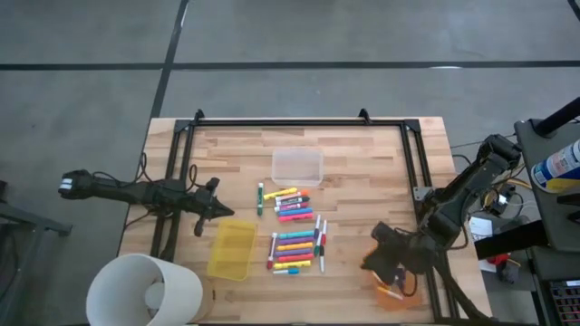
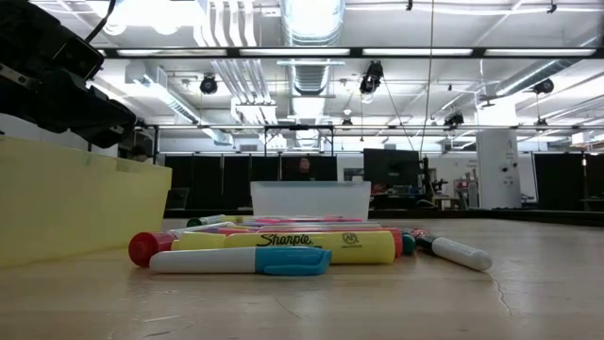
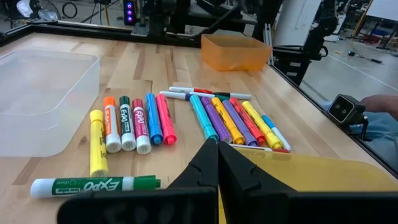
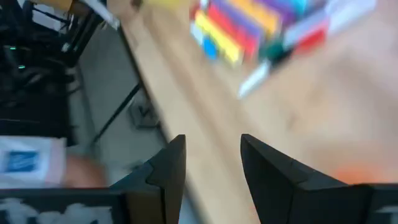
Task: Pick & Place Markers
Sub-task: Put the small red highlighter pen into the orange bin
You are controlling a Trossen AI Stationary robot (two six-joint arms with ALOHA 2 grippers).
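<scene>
So from the high view, the markers [image 1: 294, 229] lie in 2 loose clusters mid-table, most with long axes running left-right. The right gripper [image 1: 391, 263] sits near the right edge over the orange bin [image 1: 395, 295], so the pile is off to its left. The left gripper [image 1: 216, 205] waits just left of the pile, beside the yellow bin [image 1: 232, 250].

Low view: a yellow Sharpie [image 2: 297, 247] lies broadside on the wooden table [image 2: 528, 302], clear bin [image 2: 310, 199] behind it, big workshop room beyond.

Left wrist view: its fingers are pressed together, nothing held, markers fanned out ahead.

Right wrist view: fingers apart and empty, markers well off past the tips. I'd guess the right arm goes back for the next one.
</scene>
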